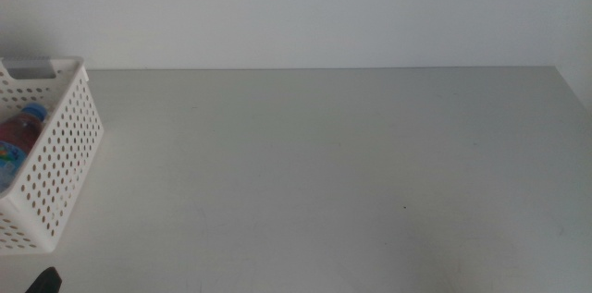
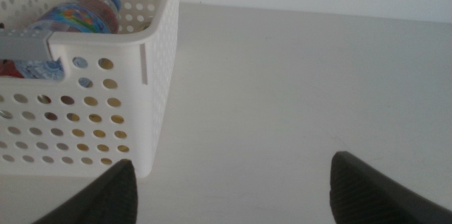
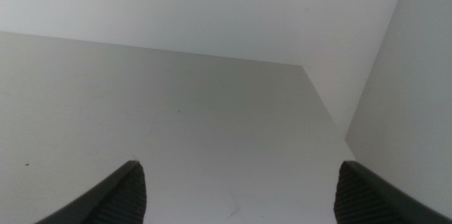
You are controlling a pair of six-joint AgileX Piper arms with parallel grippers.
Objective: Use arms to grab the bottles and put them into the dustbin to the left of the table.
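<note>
Both hands wait wide and empty, left hand [image 2: 229,181] beside the white perforated plastic dustbin [image 1: 65,159] at frame left, right hand [image 3: 236,189] over bare light-grey surface [image 1: 351,164], blue-capped bottle [image 1: 20,136] already binned, so nothing's left but retreat.

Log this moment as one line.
bottle in dustbin | left tool open, beside dustbin | right tool open, holding nothing

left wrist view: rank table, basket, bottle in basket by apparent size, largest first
1. Table: fills most of the frame.
2. Basket: takes up the near corner, though it looks bigger for being close to the camera.
3. Bottle: smallest by far, and only partly visible over the basket rim.
</note>
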